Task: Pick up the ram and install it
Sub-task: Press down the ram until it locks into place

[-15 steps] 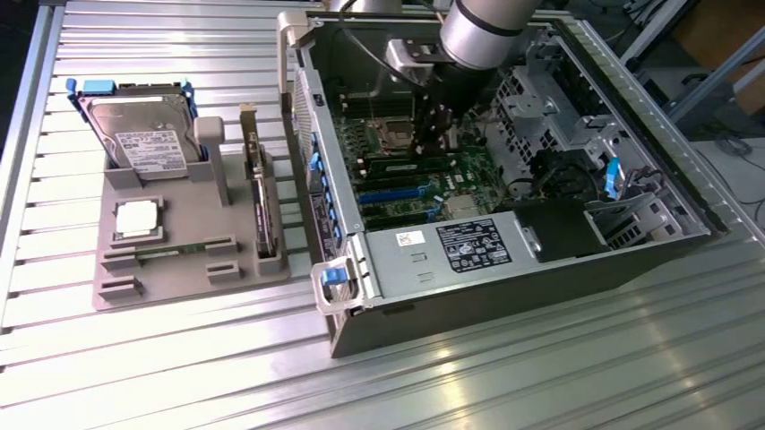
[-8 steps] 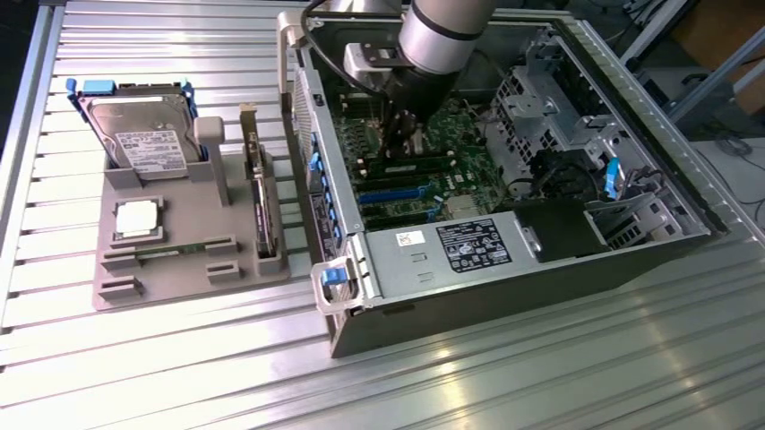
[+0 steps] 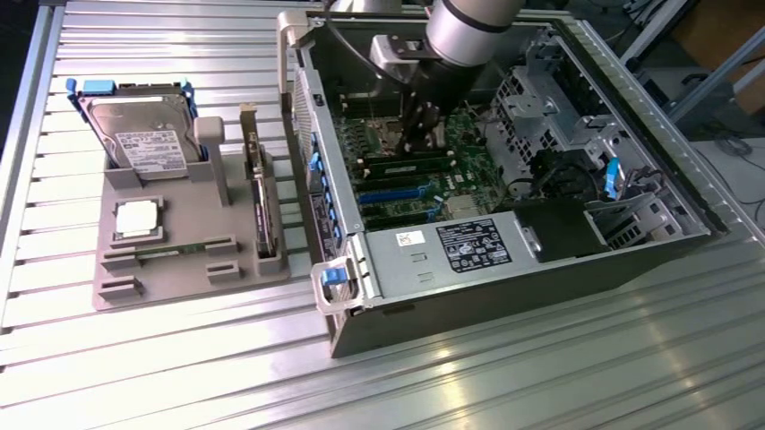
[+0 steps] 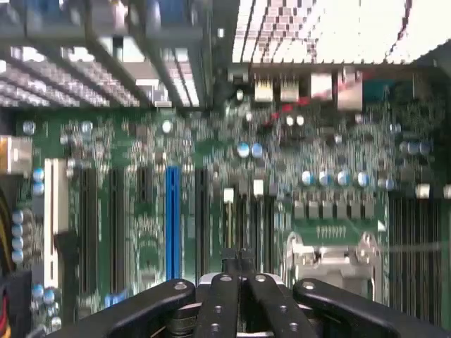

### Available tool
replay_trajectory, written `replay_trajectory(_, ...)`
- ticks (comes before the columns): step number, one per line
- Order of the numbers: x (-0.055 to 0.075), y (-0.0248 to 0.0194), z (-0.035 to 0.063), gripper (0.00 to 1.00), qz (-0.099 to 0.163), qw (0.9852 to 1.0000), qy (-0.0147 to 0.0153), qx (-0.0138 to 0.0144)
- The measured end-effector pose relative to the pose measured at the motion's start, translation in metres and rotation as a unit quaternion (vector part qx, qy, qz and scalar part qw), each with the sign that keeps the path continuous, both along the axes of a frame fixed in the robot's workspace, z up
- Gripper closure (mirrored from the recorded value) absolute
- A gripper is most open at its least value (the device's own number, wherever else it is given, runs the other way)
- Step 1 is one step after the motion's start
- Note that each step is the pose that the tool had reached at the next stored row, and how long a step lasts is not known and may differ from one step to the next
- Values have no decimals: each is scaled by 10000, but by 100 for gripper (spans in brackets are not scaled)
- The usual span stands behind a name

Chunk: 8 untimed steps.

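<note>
A slatted metal table (image 3: 502, 376) carries everything we see in the exterior view: a grey holder tray (image 3: 179, 282) toward that view's left and an open computer case (image 3: 502, 278) toward its right, lying on its side with the motherboard (image 3: 460, 170) facing up. On the tray stand a hard drive (image 3: 143, 139) and an expansion card (image 3: 258, 193), with a square CPU chip (image 3: 139, 218) lying flat in front of the hard drive. Just below the chip in the picture lies another ram (image 3: 179, 252), a thin green stick resting in its cradle, its long axis running roughly across the exterior view from left to right. The arm reaches down into the case, and the gripper (image 3: 418, 134) hangs over the motherboard near the memory slots (image 3: 407, 167), where dark sticks already sit. So the ram to install is already in its slot in the case, close by the gripper. In the wrist view we look along the gripper (image 4: 239, 271) onto the motherboard (image 4: 141, 232), with its blue slot (image 4: 173, 218) and the CPU socket's metal frame (image 4: 331, 257) just beside the tool. Here the jaws stand drawn together, and we make out no green stick between them, so we judge the gripper clenched on nothing and the ram already picked up and set in its slot.
</note>
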<state>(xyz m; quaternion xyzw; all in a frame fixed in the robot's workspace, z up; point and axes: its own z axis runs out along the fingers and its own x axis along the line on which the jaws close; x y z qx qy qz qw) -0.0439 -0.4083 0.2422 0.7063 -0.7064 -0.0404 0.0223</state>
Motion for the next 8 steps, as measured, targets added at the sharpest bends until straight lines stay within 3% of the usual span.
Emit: replay_trajectory(8, 733, 0, -13, 89, 0, 9999, 64, 90)
